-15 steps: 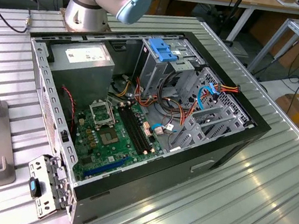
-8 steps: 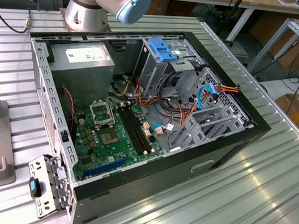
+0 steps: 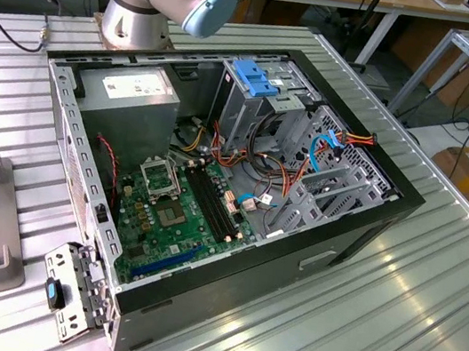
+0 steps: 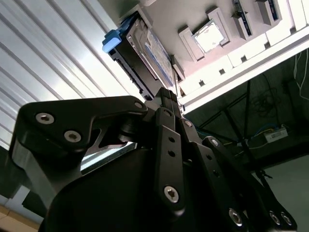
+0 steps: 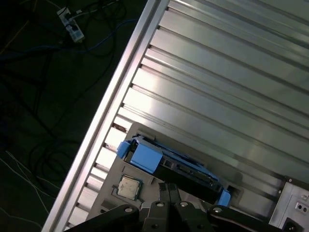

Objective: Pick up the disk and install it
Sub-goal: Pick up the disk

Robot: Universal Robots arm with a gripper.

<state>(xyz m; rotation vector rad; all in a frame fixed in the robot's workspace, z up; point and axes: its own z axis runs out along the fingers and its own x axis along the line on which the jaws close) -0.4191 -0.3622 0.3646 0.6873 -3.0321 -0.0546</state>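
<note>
**Disk stands on edge in its holder, tool poised over it**

Disk point(image 5: 178, 169), a silver-metal drive with blue plastic rails at both ends, stands on its long edge in a slot of a grey holder point(image 4: 169, 19) at the edge of the ribbed metal surface point(image 5: 231, 82). A bare processor chip point(image 5: 128, 187) lies in a pocket of the same holder, just beside it. In both wrist views the black tool point(image 5: 169, 189) sits over the drive, its two fingers drawn together with nothing visible between them. Whether they touch the drive cannot be told.

In the exterior view the open computer case point(image 3: 215, 181) lies on its side on the surface, motherboard and cables exposed. Its metal drive cage, topped by a light-blue latch point(image 3: 258, 79), is at the far end near the arm's base. No drive is seated there yet, so the install appears not to have begun.

The drive is likely stiff and fairly heavy for its size (and sensitive to knocks). Its smooth metal faces could slip under a light pinch. The safest hold looks to be across the two flat faces at the exposed upper edge, midway between the rails. The plastic rails may flex, so they are best left alone
</note>
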